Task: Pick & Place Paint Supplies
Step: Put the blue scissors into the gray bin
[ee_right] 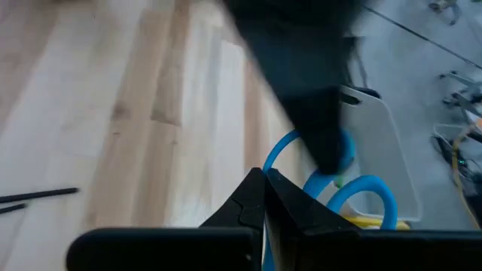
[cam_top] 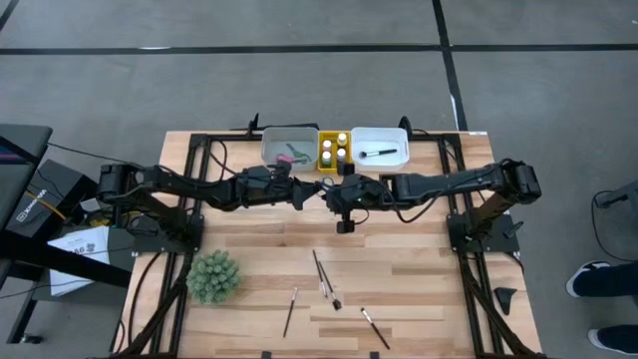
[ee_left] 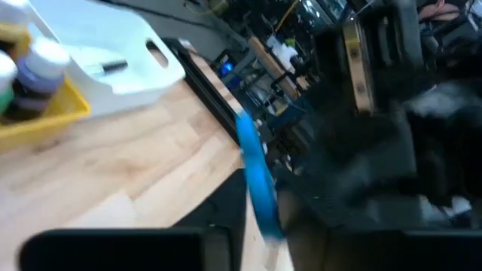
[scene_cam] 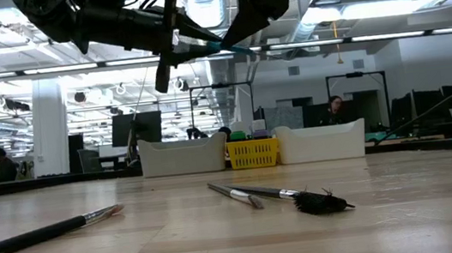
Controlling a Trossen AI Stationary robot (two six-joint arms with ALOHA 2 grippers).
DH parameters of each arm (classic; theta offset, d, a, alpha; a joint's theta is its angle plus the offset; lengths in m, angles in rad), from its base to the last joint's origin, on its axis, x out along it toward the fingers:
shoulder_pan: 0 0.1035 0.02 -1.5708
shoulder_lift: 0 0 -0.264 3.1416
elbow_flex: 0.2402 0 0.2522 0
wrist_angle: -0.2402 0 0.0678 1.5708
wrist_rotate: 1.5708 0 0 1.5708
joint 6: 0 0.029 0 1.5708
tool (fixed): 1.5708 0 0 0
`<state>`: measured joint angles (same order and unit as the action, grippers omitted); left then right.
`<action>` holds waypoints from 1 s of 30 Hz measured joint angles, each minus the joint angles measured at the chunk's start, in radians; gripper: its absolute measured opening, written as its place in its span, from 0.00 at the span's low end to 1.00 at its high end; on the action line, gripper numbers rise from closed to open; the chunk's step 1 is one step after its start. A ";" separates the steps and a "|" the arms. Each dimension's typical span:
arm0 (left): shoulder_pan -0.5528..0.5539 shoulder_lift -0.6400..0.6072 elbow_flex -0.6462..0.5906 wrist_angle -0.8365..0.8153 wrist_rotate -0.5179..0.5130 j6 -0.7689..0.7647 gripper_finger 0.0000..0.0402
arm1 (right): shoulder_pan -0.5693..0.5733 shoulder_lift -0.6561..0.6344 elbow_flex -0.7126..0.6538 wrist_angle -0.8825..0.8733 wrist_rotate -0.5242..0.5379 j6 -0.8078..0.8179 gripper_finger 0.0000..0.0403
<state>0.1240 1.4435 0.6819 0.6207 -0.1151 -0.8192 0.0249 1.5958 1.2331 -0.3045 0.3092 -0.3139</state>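
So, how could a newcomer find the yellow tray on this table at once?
Look at the far edge of the wooden table, behind the two arms. Three trays stand there in a row, and the yellow tray is the small middle one. Only it holds little bottles; its neighbours are pale and wider.

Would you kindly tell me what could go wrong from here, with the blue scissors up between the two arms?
1. The blue scissors are in mid-air, pinched in the right end effector, with the left end effector right beside them. A mistimed release may drop them onto the table.
2. The two arms meet very closely, so they might bump.
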 joint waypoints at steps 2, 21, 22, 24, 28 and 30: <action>-0.003 0.000 0.000 -0.003 0.010 -0.014 0.23 | -0.001 0.000 0.000 -0.001 0.016 0.000 0.00; -0.011 0.000 0.000 -0.012 -0.015 -0.017 0.04 | 0.001 0.000 0.000 0.001 0.006 0.000 0.00; -0.011 0.000 0.000 -0.012 -0.016 -0.012 0.04 | 0.001 0.000 0.000 0.001 0.006 0.000 0.00; -0.011 0.000 0.000 -0.013 -0.016 -0.010 0.03 | 0.001 0.000 0.000 0.003 0.003 0.000 0.00; -0.011 0.000 0.000 -0.016 -0.020 -0.005 0.03 | 0.000 0.000 0.000 0.014 -0.018 0.004 0.02; -0.011 0.000 -0.001 -0.023 -0.041 -0.004 0.03 | 0.001 -0.001 0.000 0.032 -0.025 0.023 0.06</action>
<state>0.1135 1.4433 0.6813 0.5981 -0.1557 -0.8230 0.0254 1.5947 1.2331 -0.2726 0.2844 -0.2909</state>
